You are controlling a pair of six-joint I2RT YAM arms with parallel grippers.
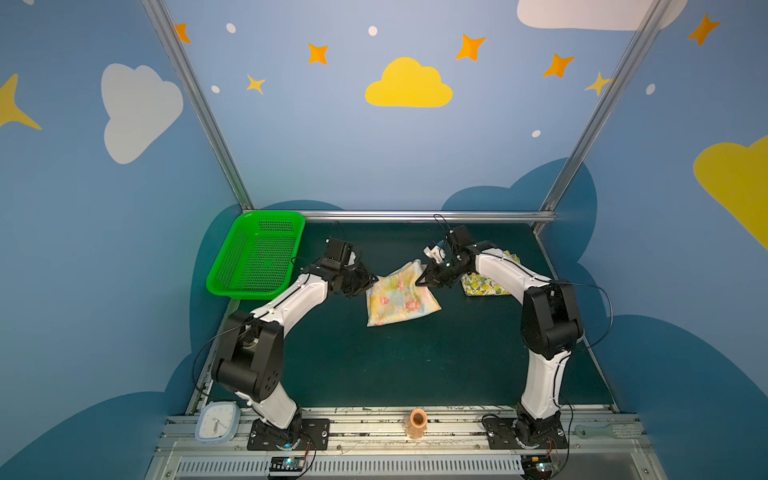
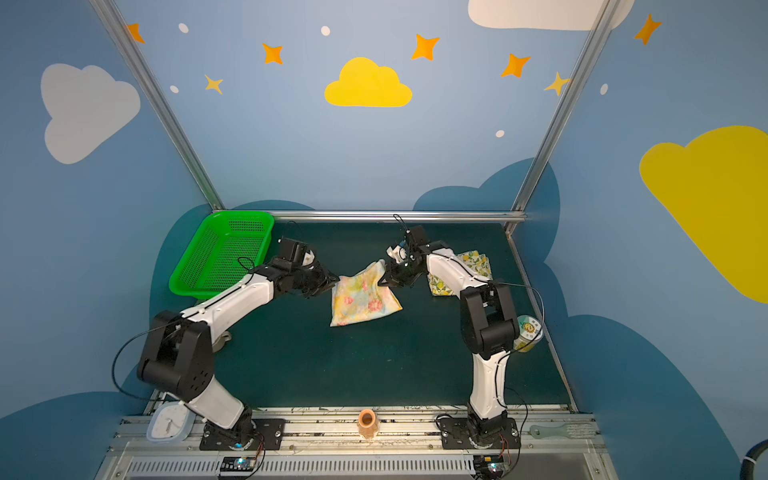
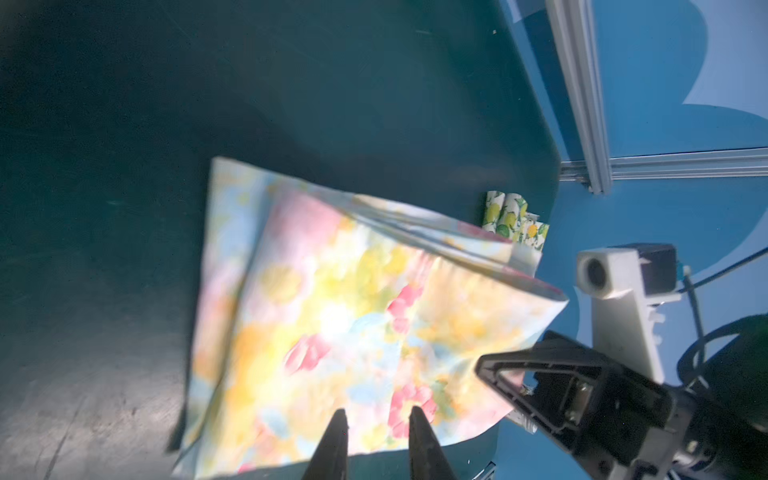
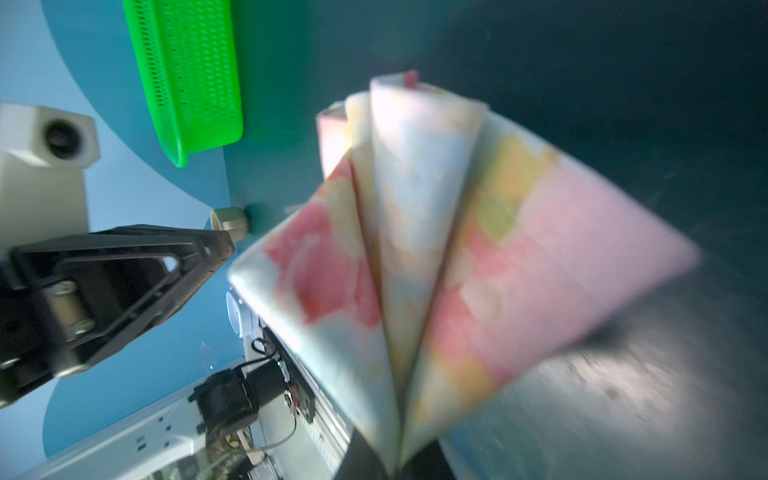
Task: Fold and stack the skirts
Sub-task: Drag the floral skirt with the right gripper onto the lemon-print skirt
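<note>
Mid-surface (image 1: 415, 365), a little toward the back edge: flower skirt (image 1: 401, 299), folded to a rough square of several layers. Front part hangs down toward the surface. Back edge is higher, strung between the two tools. Both top views agree on this.

Right tool (image 1: 419, 281): reaches in from the right edge to the skirt's back right corner. In the right wrist view the tool is clamped tight on the cloth. The flower skirt (image 4: 478, 249) fans out from the pinch in several pleats, blurred.

Left tool (image 1: 371, 281): at the skirt's back left corner, touching it. In the left wrist view its fingers (image 3: 338, 440) stand a narrow gap apart with the skirt's edge showing between them. Whether they pinch the cloth, cannot tell. The right tool's tip (image 3: 482, 365) shows at the skirt's other corner in that view.

Lemon skirt (image 1: 484, 286): folded, lying near the right edge toward the back right corner. Partly hidden behind the right arm, apart from the flower skirt. Its folded end (image 3: 513, 218) pokes out beyond the flower skirt in the left wrist view.

Basket (image 1: 272, 215): green, perforated, at the back left corner, well apart from both skirts.

Front rail, off the surface: clock (image 1: 217, 422) beside the left arm's base, orange vase (image 1: 417, 422) near the middle.

Can (image 2: 528, 332): near the right edge behind the right arm's elbow, seen in a top view.
</note>
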